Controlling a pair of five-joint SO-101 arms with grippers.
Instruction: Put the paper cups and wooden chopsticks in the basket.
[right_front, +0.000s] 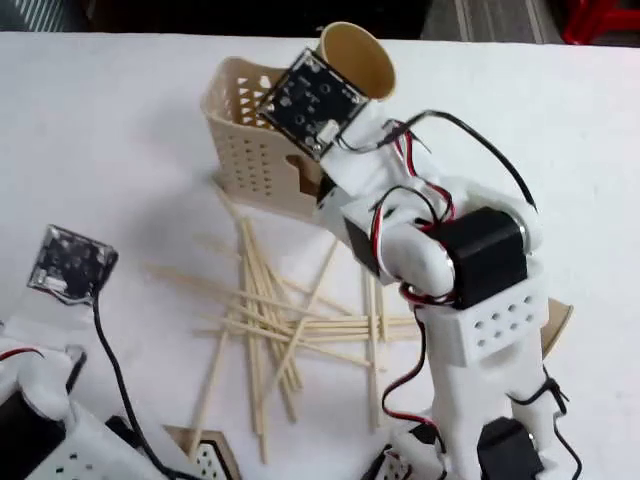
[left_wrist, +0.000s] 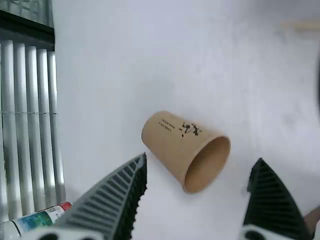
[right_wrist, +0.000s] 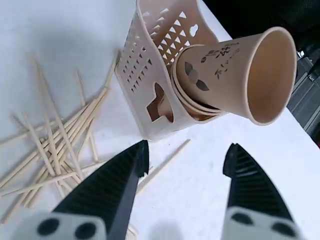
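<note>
A cream perforated basket stands at the back of the table, tilted, with stacked paper cups leaning out of its mouth. The right wrist view shows the same basket and cups just beyond my right gripper, which is open and holds nothing. Many wooden chopsticks lie scattered in front of the basket, and some chopsticks appear beside the right gripper. Another paper cup lies on its side on the white table, between the spread fingers of my open left gripper.
The right arm's white body stands over the right part of the chopstick pile. A tan edge pokes out behind it. Grey ribbed panels and a small printed container lie past the table's edge near the left gripper.
</note>
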